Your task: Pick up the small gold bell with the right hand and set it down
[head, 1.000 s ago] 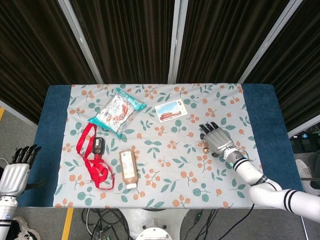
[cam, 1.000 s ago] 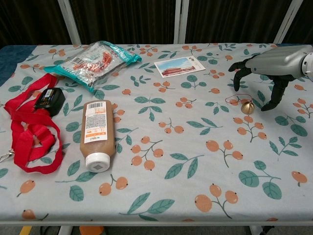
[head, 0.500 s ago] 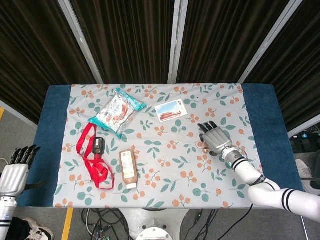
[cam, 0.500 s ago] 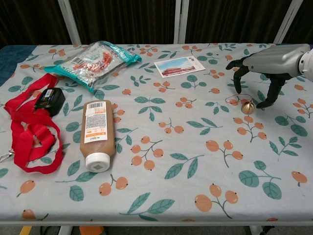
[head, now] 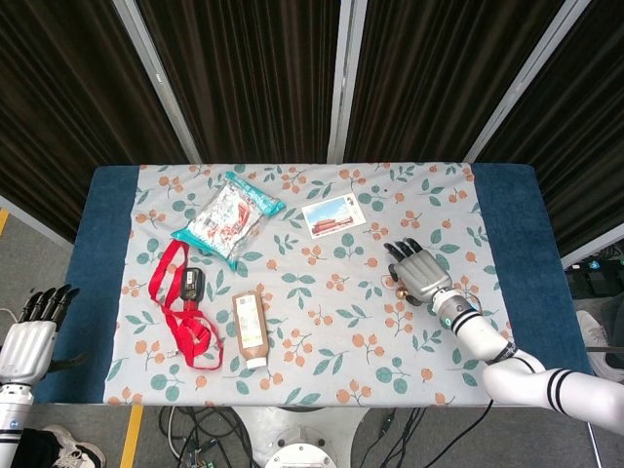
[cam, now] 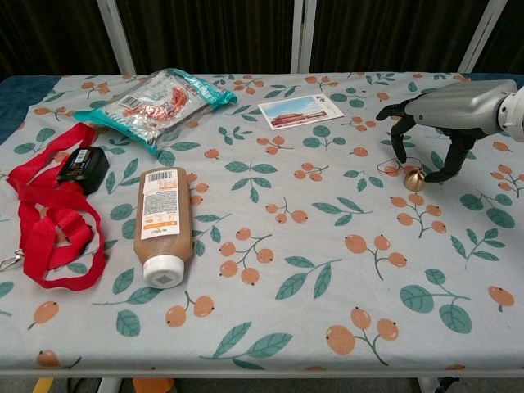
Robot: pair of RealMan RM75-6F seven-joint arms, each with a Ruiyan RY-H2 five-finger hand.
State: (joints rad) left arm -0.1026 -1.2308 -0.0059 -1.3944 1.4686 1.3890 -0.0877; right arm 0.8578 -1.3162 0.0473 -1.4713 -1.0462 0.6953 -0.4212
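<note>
We see the small gold bell (cam: pixel 414 180) standing on the flowered tablecloth (cam: pixel 311 270) at about 3 o'clock of the table in the head view, with a thin ring (cam: pixel 389 168) lying just beside it. Our right hand (cam: pixel 442 123) hangs just to the right of the bell, palm down, so the bell lies by the fingertips, between the thumb and the curved fingers (cam: pixel 399 139). The fingers are spread apart and hold nothing; we cannot tell if any tip touches the bell. Our left hand (head: pixel 24 341) is well apart, off the table at 8 o'clock, fingers apart and empty. We judge the coming move is a short descent and a pinch.
</note>
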